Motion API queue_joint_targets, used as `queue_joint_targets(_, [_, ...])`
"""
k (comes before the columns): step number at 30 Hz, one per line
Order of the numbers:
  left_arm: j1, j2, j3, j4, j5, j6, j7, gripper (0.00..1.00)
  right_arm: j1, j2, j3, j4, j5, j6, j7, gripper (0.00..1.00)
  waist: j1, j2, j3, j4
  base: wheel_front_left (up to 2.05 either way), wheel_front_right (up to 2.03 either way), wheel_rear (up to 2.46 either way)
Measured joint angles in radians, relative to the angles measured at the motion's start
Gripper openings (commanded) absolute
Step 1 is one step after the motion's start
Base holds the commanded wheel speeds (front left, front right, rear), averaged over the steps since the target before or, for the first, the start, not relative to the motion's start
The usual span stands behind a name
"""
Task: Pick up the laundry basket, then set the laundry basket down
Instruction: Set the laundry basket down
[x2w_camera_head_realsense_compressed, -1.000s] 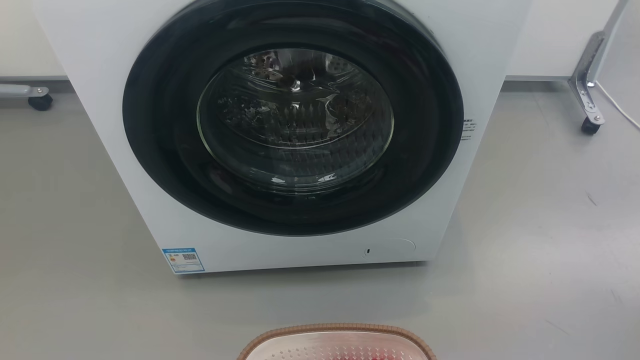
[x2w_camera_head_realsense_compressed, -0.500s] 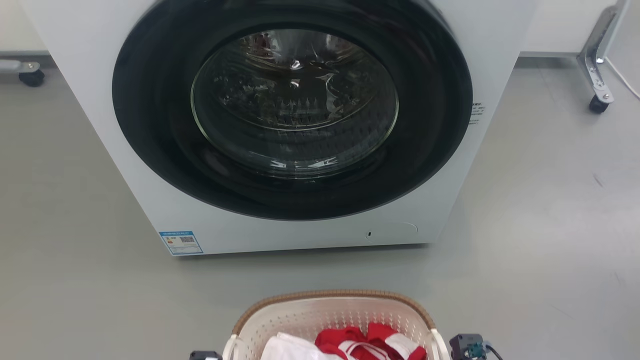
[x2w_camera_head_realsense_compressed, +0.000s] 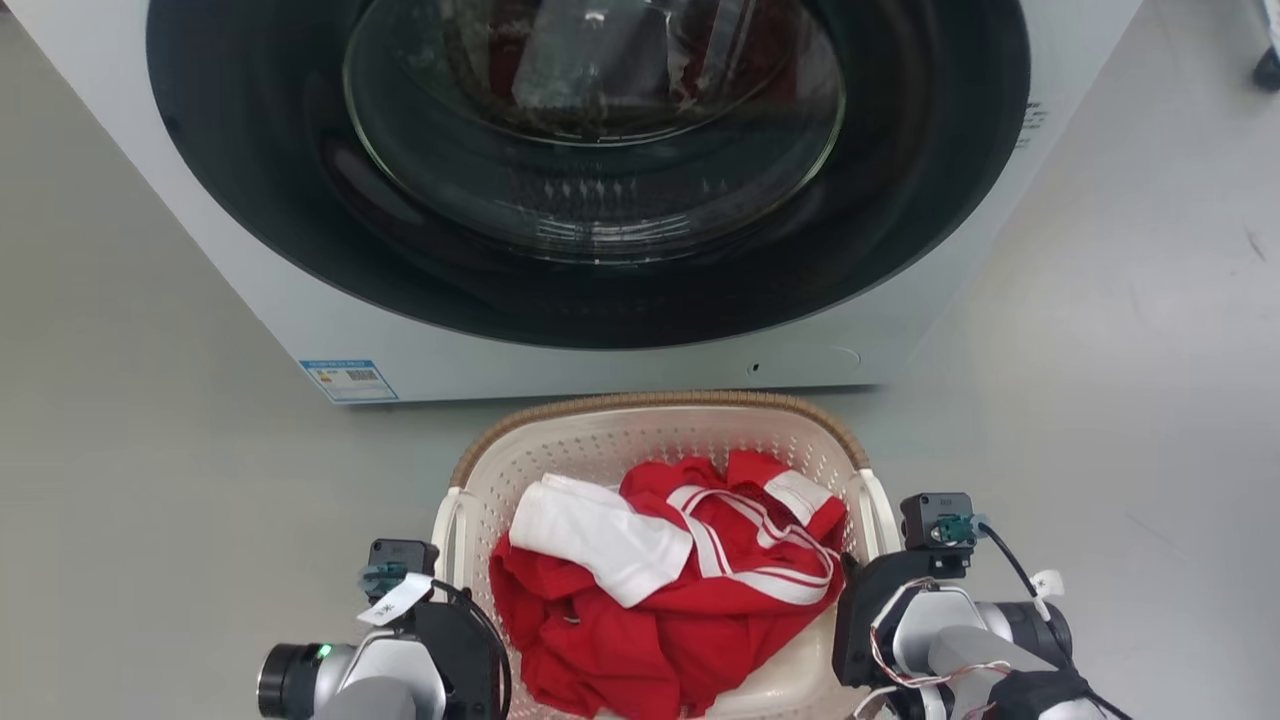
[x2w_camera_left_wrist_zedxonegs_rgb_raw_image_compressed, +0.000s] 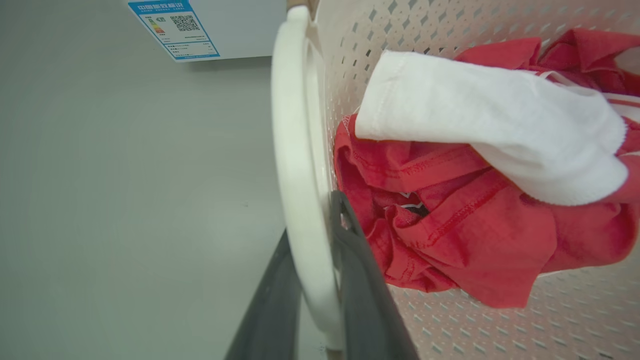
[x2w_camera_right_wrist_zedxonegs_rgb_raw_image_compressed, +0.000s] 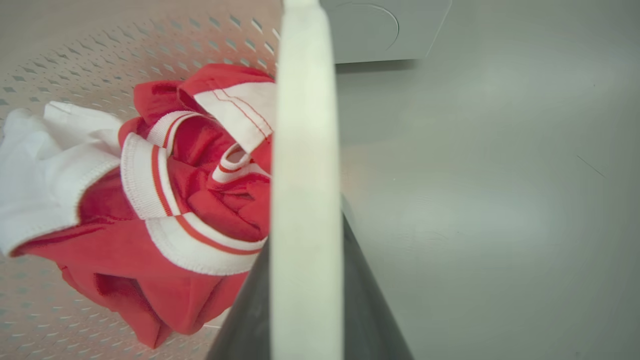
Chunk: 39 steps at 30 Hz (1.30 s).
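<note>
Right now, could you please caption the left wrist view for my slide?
Left gripper clamps the loop handle of the laundry basket; red and white clothes inside.

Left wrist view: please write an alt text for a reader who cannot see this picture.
The left gripper grips one white loop handle of the laundry basket, with one dark finger on each side of it. Inside the basket lie a red garment and a white cloth; grey floor is at the left.

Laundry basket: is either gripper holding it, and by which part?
The laundry basket is held by both handles: left gripper on the left handle, right gripper on the right handle.
</note>
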Motion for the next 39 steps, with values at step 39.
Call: queue_joint_targets(39, [-0.342,-0.007,0.002,-0.015,0.046,0.016,-0.071,0.00,-0.362,0.000,-0.022,0.139,-0.063,0.009,-0.132,0.00,-0.0001,0.0001,0.558,0.070,0.00,0.00,0.00])
